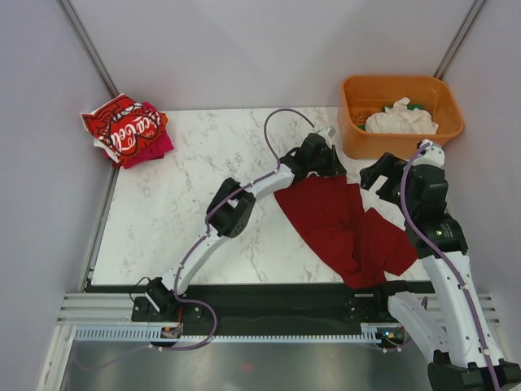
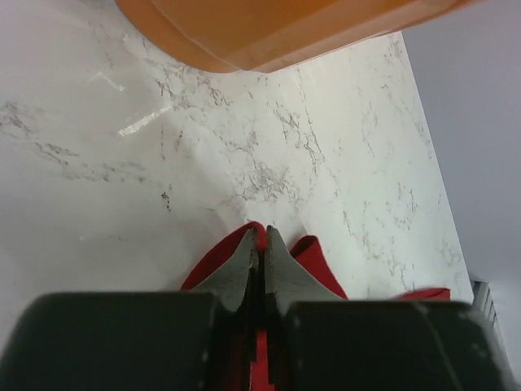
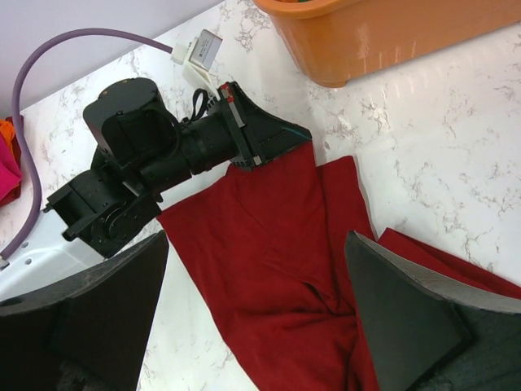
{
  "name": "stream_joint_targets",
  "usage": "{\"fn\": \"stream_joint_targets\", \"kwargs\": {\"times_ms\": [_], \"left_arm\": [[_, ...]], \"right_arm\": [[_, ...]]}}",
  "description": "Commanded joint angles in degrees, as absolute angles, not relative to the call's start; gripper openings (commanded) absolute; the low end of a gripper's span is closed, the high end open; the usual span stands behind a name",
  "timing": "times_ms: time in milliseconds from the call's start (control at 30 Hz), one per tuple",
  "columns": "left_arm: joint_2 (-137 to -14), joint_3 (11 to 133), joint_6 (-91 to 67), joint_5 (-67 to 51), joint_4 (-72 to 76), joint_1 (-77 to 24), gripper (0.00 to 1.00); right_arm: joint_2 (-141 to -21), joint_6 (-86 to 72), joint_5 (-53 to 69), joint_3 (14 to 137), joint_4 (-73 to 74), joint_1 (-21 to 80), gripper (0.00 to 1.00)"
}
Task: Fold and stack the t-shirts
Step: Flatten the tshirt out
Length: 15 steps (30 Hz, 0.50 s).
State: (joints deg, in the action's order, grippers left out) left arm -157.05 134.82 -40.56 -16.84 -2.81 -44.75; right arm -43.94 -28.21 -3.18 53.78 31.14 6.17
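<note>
The dark red t-shirt (image 1: pixel 334 216) is soft matt cloth with creases. The tabletop (image 1: pixel 179 187) looks like white marble, smooth with a light shine. The orange tub (image 1: pixel 358 140), upper right, is smooth glossy plastic.

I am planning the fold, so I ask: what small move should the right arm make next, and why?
Probably lower the open right end effector onto the dark red shirt and close. The left end effector is shut on its far edge, and the shirt lies crumpled.
</note>
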Motion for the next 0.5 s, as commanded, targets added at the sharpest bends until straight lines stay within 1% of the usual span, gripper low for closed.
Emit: {"fn": "stream_joint_targets", "kwargs": {"times_ms": [0,33,133,167,200,233,267,300,333,367,400,467], "left_arm": [[-153.20,132.46,-40.61,-17.40,-0.18,-44.74,0.02],[-151.98,131.49,-40.17,-17.49,-0.18,-44.56,0.02],[-143.20,124.82,-38.42,-15.48,-0.70,-43.25,0.02],[-140.39,119.76,-37.97,-14.95,-1.40,-42.63,0.02],[-133.49,116.49,-37.79,-14.33,-1.67,-40.89,0.02],[-129.85,112.89,-37.88,-12.93,-1.84,-39.74,0.02],[-126.25,105.28,-37.97,-12.31,-1.85,-38.42,0.02],[-117.95,101.46,-37.97,-11.96,-1.76,-35.28,0.02],[-113.95,97.68,-38.23,-11.43,-1.84,-33.50,0.02],[-109.12,90.34,-38.23,-10.82,-1.85,-31.49,0.02],[-100.81,86.87,-38.23,-10.38,-2.37,-27.29,0.02],[-92.15,79.32,-37.01,-8.54,-4.38,-22.70,0.02]], "right_arm": [[-43.51,-27.07,-4.22,53.26,29.97,6.42,0.98],[-43.77,-27.07,-4.39,53.26,29.88,6.33,0.98],[-44.64,-27.16,-3.96,53.96,29.97,6.42,0.98],[-44.91,-27.25,-2.82,54.75,30.06,6.33,0.98],[-45.26,-27.51,-2.12,55.28,29.97,6.33,0.98],[-45.96,-27.51,-1.50,55.63,30.06,6.33,0.98],[-46.31,-27.68,-0.19,55.98,29.97,6.33,0.98],[-46.67,-27.86,-0.09,56.07,30.06,6.33,0.98],[-47.54,-28.04,-0.09,55.99,30.06,6.42,0.98],[-47.98,-28.21,1.48,55.73,30.06,6.33,0.98],[-48.25,-28.73,2.80,55.55,30.06,6.33,0.98],[-49.13,-29.44,4.04,54.59,29.71,6.33,0.98]]}}
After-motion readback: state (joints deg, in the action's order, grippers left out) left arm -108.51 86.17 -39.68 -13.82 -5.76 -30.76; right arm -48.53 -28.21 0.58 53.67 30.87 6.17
